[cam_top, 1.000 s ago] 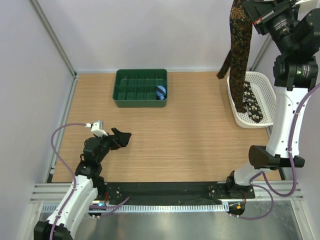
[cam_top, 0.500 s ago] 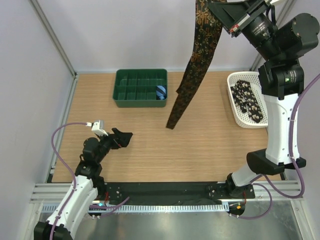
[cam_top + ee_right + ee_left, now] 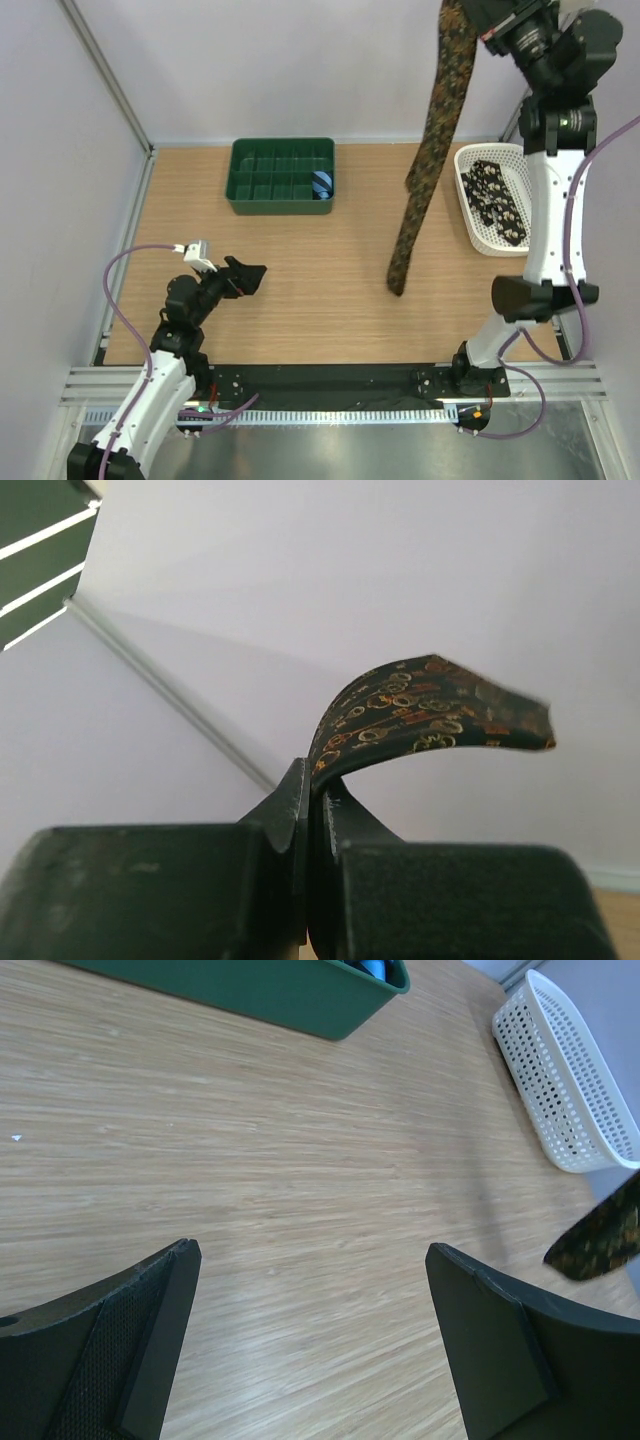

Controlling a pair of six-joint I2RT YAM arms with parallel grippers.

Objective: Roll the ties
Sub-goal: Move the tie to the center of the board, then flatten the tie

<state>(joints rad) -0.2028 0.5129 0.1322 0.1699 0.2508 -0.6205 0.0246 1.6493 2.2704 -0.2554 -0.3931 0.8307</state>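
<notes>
My right gripper [image 3: 478, 10] is raised high at the back right and shut on a dark brown tie [image 3: 432, 150] with tan-orange speckles. The tie hangs down, its pointed tip over the table's middle right. In the right wrist view the tie [image 3: 420, 715] curls out from between my shut fingers [image 3: 290, 810]. A black tie with pale spots [image 3: 495, 202] lies in the white basket [image 3: 533, 172]. My left gripper [image 3: 255, 273] is open and empty, low over the table at the front left; the brown tie's tip [image 3: 600, 1235] shows at its view's right edge.
A green compartment tray [image 3: 282, 175] stands at the back, with a small blue striped roll [image 3: 322, 184] in its right front cell. The tray [image 3: 250, 990] and basket [image 3: 570, 1070] also show in the left wrist view.
My right gripper has carried the brown tie out of the basket, swung it left over the table, then back right. The tie now hangs with its tip nearer the front. The left arm is still.
</notes>
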